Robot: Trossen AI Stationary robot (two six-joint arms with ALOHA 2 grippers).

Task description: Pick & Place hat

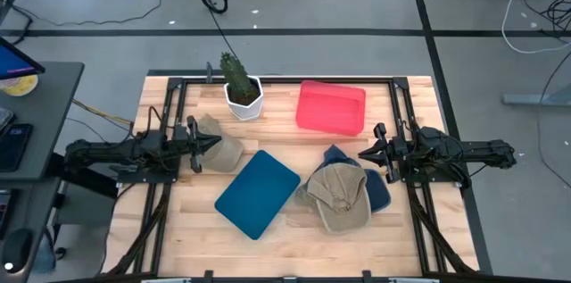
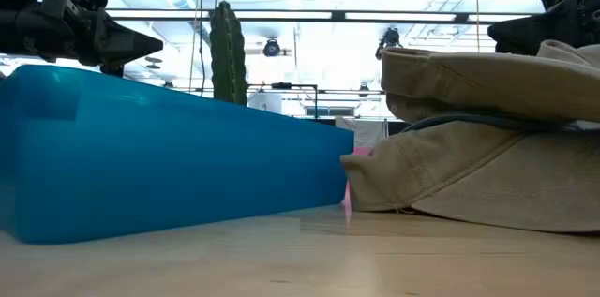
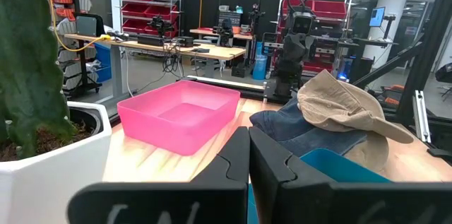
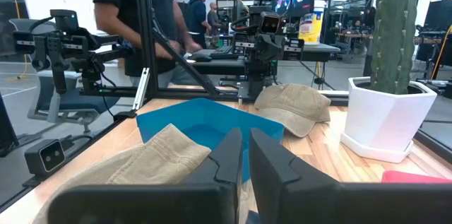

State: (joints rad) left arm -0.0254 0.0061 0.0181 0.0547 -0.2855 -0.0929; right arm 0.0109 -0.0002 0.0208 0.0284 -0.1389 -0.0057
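Observation:
One tan hat (image 1: 227,152) (image 4: 293,107) lies on the table's left part, beside the cactus pot. My left gripper (image 1: 217,145) (image 3: 248,157) hangs shut above it, pointing toward the table's right, and is not touching it. A second tan hat (image 1: 339,195) (image 3: 339,100) (image 2: 487,119) rests on top of a blue denim hat (image 1: 379,192) (image 3: 296,128) on the right part. My right gripper (image 1: 360,153) (image 4: 245,153) is shut and hovers level above the edge of the blue hat, pointing left.
A blue bin (image 1: 257,192) (image 2: 169,156) sits in the middle of the table. A pink bin (image 1: 331,107) (image 3: 180,114) stands near the far edge, and a cactus in a white pot (image 1: 239,87) (image 4: 392,33) to its left. People (image 4: 134,12) stand beyond the table.

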